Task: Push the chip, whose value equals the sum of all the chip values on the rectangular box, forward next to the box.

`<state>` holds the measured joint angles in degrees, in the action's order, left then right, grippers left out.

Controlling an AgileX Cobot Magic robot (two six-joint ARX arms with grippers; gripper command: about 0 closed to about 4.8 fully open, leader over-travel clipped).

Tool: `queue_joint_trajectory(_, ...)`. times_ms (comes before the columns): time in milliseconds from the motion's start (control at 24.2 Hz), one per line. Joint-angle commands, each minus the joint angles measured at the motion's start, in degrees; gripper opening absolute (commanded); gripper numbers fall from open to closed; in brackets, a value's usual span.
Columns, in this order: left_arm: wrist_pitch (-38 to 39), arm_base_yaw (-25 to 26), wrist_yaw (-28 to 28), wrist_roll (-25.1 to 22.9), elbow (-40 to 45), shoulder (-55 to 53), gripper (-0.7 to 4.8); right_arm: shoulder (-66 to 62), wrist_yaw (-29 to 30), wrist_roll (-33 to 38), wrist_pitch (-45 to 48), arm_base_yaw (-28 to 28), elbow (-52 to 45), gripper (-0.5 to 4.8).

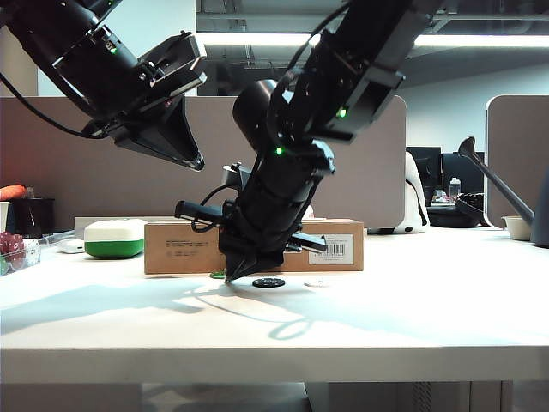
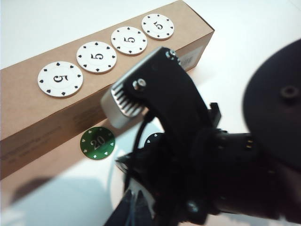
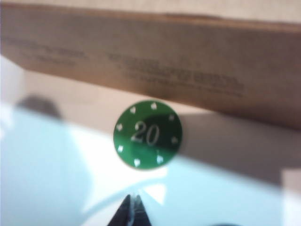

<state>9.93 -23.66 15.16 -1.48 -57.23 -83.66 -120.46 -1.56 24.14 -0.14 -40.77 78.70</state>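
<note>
Now green chip point(image 3: 147, 134) flat beside box point(image 3: 141, 61), right fingers point(image 3: 131, 210) closed, left gripper point(image 1: 184, 146) raised.

— Where's the chip point(image 3: 147, 134)?

— On the table point(image 1: 429, 300), just in front of the box point(image 1: 180, 249), near its left part. Four other chips point(image 2: 96, 57) lie in a row on the box.

— And the grippers?

— The right gripper point(image 3: 131, 210), fingertips together, is low just before the chip. The left gripper point(image 1: 184, 150) hangs above, to the left.
</note>
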Motion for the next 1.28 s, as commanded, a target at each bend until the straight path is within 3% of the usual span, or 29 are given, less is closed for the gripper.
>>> queue_joint_trajectory(41,-0.61,-0.11,0.09,-0.04,-0.15,0.28,-0.05,2.19,-2.4,0.02,-0.96,-0.13,0.13,-0.05)
queue_joint_trajectory(454,-0.61,-0.11,0.09,-0.04,-0.15,0.28,-0.05,9.33,-5.55,-2.08,-6.84,0.44,0.11,-0.05)
queue_joint_trajectory(867,-0.61,-0.11,0.68,-0.04,-0.15,0.28,-0.05,19.58,-10.4,-3.67,-22.67,0.24,-0.22,-0.05)
queue_joint_trajectory(991,-0.61,-0.11,3.32,-0.04,-0.15,0.31,-0.05,21.77,-12.31,-3.78,-26.29,0.17,-0.22,-0.05)
queue_joint_trajectory(1280,-0.61,-0.11,3.96,-0.04,-0.15,0.31,-0.05,27.47,-13.97,-5.14,-29.0,0.26,-0.24,-0.05)
